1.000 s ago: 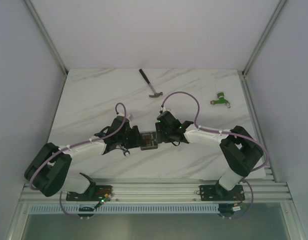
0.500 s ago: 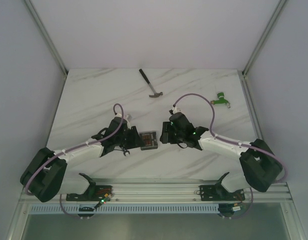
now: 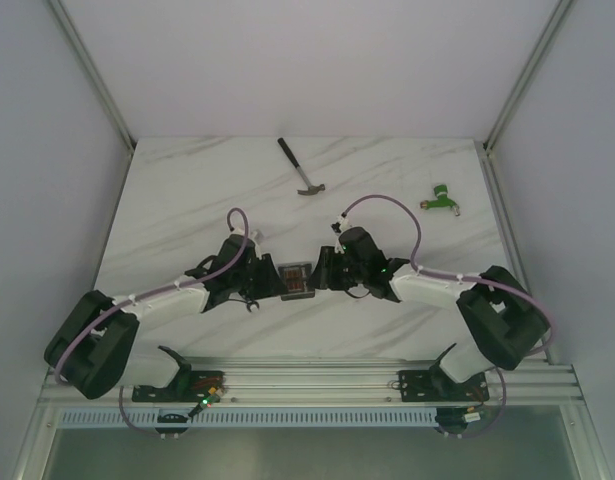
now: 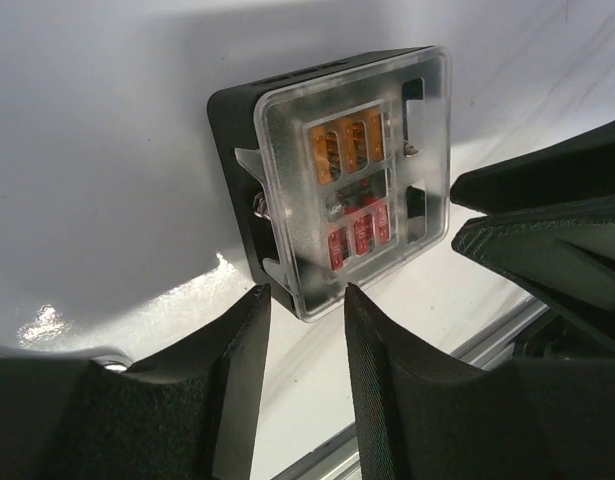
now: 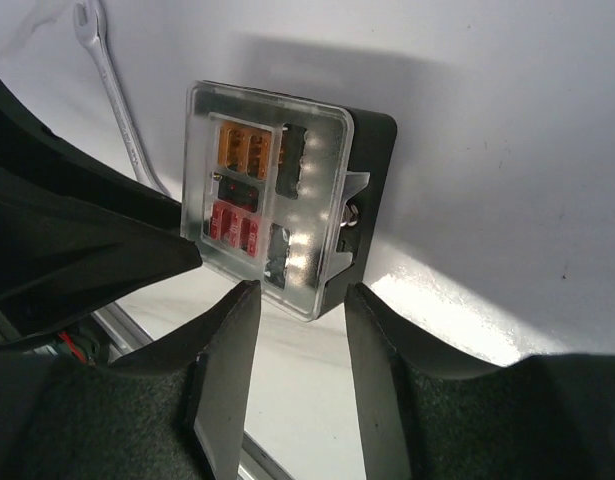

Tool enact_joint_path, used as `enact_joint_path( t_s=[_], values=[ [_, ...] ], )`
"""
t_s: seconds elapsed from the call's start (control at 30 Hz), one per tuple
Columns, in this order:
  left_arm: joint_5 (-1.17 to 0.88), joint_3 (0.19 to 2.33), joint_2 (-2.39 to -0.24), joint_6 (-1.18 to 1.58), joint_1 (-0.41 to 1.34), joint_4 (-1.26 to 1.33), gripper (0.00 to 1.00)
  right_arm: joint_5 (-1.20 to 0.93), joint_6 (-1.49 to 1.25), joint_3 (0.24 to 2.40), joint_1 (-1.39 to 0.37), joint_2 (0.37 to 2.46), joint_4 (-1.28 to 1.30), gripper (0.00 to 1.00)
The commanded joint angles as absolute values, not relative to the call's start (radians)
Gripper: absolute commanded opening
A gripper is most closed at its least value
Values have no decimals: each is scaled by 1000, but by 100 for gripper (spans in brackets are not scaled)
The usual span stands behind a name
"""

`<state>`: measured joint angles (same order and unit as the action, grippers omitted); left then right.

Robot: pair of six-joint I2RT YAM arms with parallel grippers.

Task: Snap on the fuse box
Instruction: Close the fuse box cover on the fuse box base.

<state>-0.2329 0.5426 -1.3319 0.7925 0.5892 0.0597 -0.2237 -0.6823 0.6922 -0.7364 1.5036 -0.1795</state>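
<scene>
Right gripper (image 5: 302,290): back at the fuse box (image 4: 347,180) after we saw it drawn off to the side half a second ago. Its fingers stand parted and clamp nothing, with the box's near corner at their mouth.
Left gripper (image 4: 302,295): hardly shifted in that time. It is parted too, grasping nothing, just short of the opposite side.
Fuse box: flat on the tabletop between the two grippers, near the front rail (image 3: 317,378), with orange and red fuses showing through a clear cover (image 5: 317,150).
What it means: we judge both claws are lining up to press the cover home; whether its side latches have caught we cannot tell.
Tabletop (image 3: 187,200): white with grey marble veining, glossy — a wrench (image 5: 112,85) lies just beside the box, a hammer (image 3: 303,170) and a green connector piece (image 3: 442,200) well apart toward the back.
Room: plain white walls (image 3: 287,60) and metal corner posts (image 3: 92,75).
</scene>
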Motion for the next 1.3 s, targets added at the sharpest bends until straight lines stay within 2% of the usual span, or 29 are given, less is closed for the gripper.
enact_joint_path(
  t_s=[0.0,0.43,0.8,0.87,1.0,1.27],
  values=[
    [-243,546,-1357,794,586,75,44,-255,-698,703,-735,1531,-223,45],
    [-259,529,-1404,789,587,75,35,-258,-693,672,-735,1616,-158,25],
    [-236,439,-1466,795,586,70,30,-190,-700,653,-750,1708,-24,18],
    [-233,430,-1458,796,583,69,31,-181,-690,657,-761,1696,-28,19],
    [-239,468,-1371,795,566,68,42,-172,-671,683,-765,1614,-53,23],
    [-287,603,-1320,755,514,54,55,-200,-628,768,-723,1471,-118,39]
  ],
)
